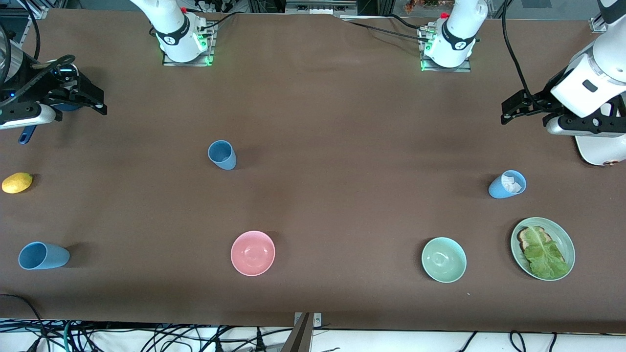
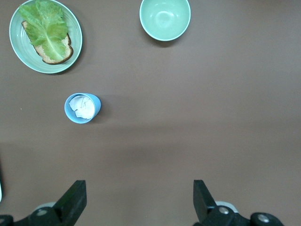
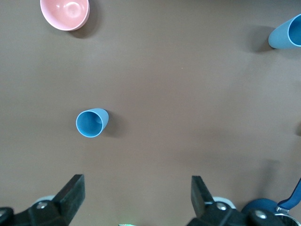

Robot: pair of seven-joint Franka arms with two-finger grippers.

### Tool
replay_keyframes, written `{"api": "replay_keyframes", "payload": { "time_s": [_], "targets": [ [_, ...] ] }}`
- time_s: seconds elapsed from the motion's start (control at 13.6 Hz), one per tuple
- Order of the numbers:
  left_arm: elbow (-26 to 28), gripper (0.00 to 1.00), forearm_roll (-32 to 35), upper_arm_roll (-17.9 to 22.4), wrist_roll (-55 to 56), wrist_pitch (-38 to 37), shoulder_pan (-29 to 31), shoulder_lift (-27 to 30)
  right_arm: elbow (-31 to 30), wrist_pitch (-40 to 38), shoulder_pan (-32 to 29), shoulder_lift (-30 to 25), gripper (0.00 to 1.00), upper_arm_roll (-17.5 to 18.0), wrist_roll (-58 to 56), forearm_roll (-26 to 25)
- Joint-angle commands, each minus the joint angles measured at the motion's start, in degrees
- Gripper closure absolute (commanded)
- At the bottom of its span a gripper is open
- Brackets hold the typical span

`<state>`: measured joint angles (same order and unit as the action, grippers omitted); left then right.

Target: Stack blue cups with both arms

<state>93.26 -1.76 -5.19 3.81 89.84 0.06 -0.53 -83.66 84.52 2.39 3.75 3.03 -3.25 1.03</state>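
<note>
Three blue cups stand apart on the brown table. One cup [image 1: 222, 155] [image 3: 91, 123] is nearest the right arm's base. Another cup [image 1: 43, 255] [image 3: 287, 33] sits close to the front camera at the right arm's end. A third cup [image 1: 507, 184] [image 2: 82, 108], with crumpled white material inside, is at the left arm's end. My right gripper [image 1: 95, 100] [image 3: 136, 193] hangs open and empty over the table's right-arm end. My left gripper [image 1: 508, 110] [image 2: 139, 197] hangs open and empty over the other end, above bare table near the third cup.
A pink bowl [image 1: 253, 253] [image 3: 65, 13] and a pale-green bowl [image 1: 443, 259] [image 2: 165, 18] sit toward the front camera. A green plate [image 1: 565, 239] [image 2: 70, 56] holds bread and lettuce. A yellow fruit [image 1: 17, 182] and a blue utensil [image 1: 24, 134] lie under the right arm.
</note>
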Motion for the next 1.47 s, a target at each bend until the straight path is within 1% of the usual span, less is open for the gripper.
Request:
{"api": "replay_keyframes", "payload": {
  "time_s": [0.0,0.22,0.37,0.51,0.66,0.81,0.95,1.1,1.25,1.39],
  "targets": [
    [-2.3,0.0,1.1,0.0,-0.5,-0.3,0.6,-3.0,-1.2,-0.4,-0.1,-1.6,0.0,0.0,0.3,1.0],
    [-2.6,0.0,1.3,0.0,-0.7,-0.2,2.6,-3.9,-1.4,-0.6,-0.1,-1.6,0.0,0.1,0.3,1.1],
    [-2.6,0.0,1.4,0.1,-1.2,0.0,7.3,-5.0,-1.4,-0.7,-0.1,-1.6,0.0,0.0,0.3,1.1],
    [-2.6,0.0,1.4,0.0,-8.3,0.3,11.4,-6.8,-1.6,-0.6,-0.1,-1.6,0.0,0.0,0.3,1.1],
    [-2.6,0.0,1.5,0.1,-11.0,0.5,13.8,-9.9,-1.7,-0.6,-0.1,-1.7,0.0,0.1,0.3,1.2],
    [-1.4,0.0,2.4,0.1,-11.2,4.4,14.8,-13.0,-2.2,-0.5,-0.1,-1.8,0.0,0.0,0.3,1.1],
    [-0.9,0.0,7.3,0.0,-13.7,7.1,15.3,-16.1,-2.3,-0.4,-0.1,-1.8,0.0,0.0,0.3,1.2],
    [-0.4,0.0,7.7,0.1,-15.8,10.3,15.8,-19.2,-3.3,0.0,-0.1,-2.0,0.0,0.1,0.4,1.2],
    [2.1,0.0,7.8,0.0,-17.3,15.6,17.2,-21.4,-3.7,0.1,-0.1,-2.0,0.0,0.1,0.4,1.2],
    [6.6,0.0,7.7,-0.1,-21.5,23.1,19.4,-22.6,-4.6,0.6,-0.1,-2.2,0.0,0.2,0.4,1.2]
  ]
}}
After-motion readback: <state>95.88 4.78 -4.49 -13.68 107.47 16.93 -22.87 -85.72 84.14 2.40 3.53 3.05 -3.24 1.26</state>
